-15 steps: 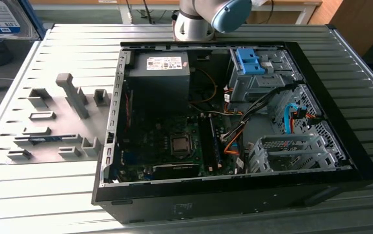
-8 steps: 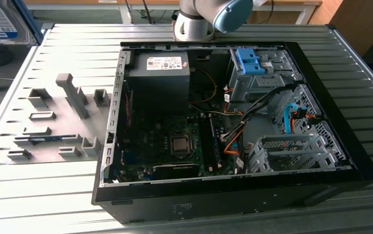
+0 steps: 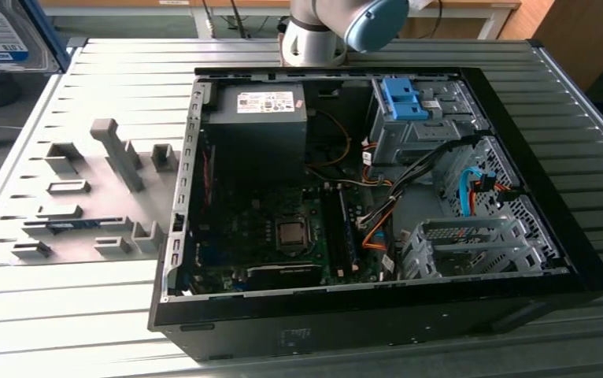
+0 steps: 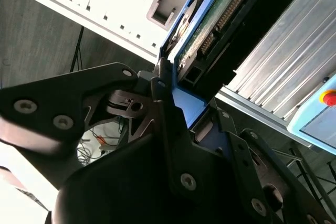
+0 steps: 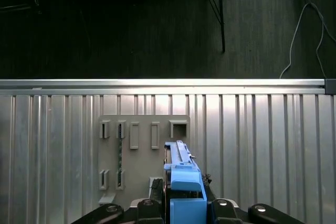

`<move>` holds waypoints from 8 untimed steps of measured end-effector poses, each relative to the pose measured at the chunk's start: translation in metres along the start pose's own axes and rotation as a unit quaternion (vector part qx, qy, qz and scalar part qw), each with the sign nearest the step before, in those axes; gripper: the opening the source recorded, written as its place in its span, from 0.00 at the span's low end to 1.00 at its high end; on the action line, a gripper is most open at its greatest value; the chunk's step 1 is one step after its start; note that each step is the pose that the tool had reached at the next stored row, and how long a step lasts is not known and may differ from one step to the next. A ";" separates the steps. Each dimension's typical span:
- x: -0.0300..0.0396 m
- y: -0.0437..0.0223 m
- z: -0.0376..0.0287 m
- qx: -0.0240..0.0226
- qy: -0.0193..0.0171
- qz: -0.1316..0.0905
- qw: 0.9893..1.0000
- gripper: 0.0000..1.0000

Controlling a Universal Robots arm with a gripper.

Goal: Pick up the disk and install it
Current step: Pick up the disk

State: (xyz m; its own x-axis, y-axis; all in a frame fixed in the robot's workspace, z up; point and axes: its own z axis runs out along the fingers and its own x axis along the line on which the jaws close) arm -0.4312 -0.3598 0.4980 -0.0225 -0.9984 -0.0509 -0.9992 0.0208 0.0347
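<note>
Claw (image 5: 185,211) clamped tight on disk (image 5: 181,174), blue rail edge-on between fingers. I see grey fixture plate (image 5: 142,153) beyond it, on ribbed metal table (image 5: 262,145).

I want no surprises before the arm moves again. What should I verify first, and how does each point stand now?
1. Grip: ok. The gripper is shut on the disk, seen in both wrist views.
2. Disk clear of the grey fixture plate: ok, it appears held above it.
3. Computer case open: ok, its interior is exposed.
4. Metal drive cage free: cannot tell; its inside is partly hidden.
5. Loose cables beside that cage: not ok, blue and orange ones run close.
6. Disk square in the grip: cannot tell.
</note>
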 end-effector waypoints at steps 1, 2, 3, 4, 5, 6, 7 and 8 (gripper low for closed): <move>-0.0001 -0.0016 0.0000 0.000 0.000 0.000 1.000 0.36; -0.0002 -0.0035 -0.0001 0.000 0.000 0.000 1.000 0.36; -0.0002 -0.0058 -0.0002 0.000 0.000 0.000 1.000 0.36; -0.0003 -0.0079 -0.0003 0.000 0.000 0.000 1.000 0.36; -0.0003 -0.0099 -0.0003 0.000 0.000 0.000 1.000 0.36; -0.0003 -0.0114 -0.0003 0.000 0.000 0.000 1.000 0.36; -0.0004 -0.0128 -0.0004 0.000 0.000 0.000 1.000 0.36; -0.0004 -0.0142 -0.0005 0.000 0.000 0.000 1.000 0.36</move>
State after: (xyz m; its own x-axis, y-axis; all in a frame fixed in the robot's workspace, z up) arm -0.4171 -0.3597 0.4981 -0.0227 -0.9984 -0.0509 -0.9992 0.0209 0.0348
